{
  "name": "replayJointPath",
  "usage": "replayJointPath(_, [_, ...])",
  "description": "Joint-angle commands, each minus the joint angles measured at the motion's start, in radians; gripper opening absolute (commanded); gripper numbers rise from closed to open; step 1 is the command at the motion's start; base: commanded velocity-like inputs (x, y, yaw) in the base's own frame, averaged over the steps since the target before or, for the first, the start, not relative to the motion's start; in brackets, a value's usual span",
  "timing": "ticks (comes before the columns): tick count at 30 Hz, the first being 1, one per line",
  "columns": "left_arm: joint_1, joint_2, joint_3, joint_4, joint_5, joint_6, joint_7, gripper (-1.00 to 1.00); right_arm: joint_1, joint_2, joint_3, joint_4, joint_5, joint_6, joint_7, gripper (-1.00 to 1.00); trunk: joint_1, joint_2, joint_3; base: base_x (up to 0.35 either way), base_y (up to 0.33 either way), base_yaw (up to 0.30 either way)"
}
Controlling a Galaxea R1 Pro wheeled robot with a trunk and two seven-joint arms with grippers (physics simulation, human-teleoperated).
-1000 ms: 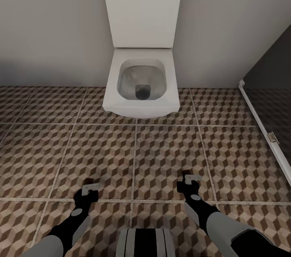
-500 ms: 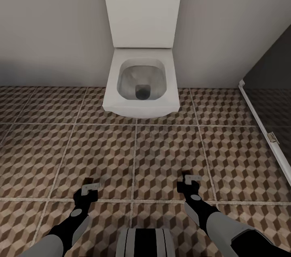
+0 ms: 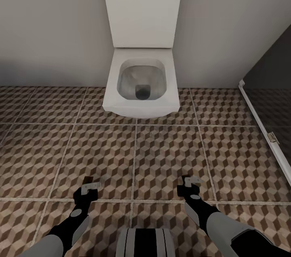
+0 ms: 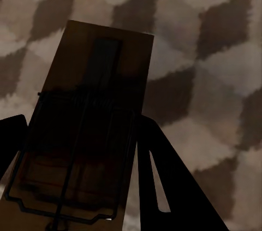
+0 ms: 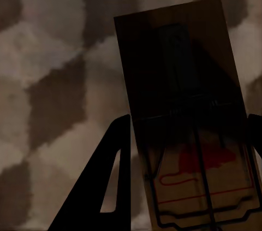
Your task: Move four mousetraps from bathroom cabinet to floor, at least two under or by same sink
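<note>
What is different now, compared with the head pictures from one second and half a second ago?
Almost nothing. The left gripper and the right gripper have barely shifted, each holding a mousetrap above the bathroom floor. The toilet is unchanged.

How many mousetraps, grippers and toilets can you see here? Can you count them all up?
Mousetraps: 2, one in the left gripper and one in the right gripper
Grippers: 2, left gripper and right gripper
Toilets: 1, toilet
Total: 5
</note>
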Motion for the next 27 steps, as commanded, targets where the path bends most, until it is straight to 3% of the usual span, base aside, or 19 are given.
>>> replayJointPath(1, [0.000,0.001,-0.009,0.000,0.006,-0.003,0.006,-1.00,-0.001,0.000,0.008,0.001,-0.012,-0.004,-0.002,-1.00,0.000,0.000,-0.001,0.000,0.000,0.000])
replayJointPath(11, [0.000,0.000,-0.008,0.000,0.005,-0.044,0.006,-1.00,-0.001,0.000,0.008,0.001,-0.011,-0.009,-0.002,-1.00,0.000,0.000,-0.001,0.000,0.000,0.000])
replayJointPath(27, [0.000,-0.005,-0.007,0.000,0.011,-0.008,0.025,-1.00,-0.001,0.000,0.007,0.001,-0.011,-0.011,-0.001,-1.00,0.000,0.000,-0.001,0.014,0.000,0.000])
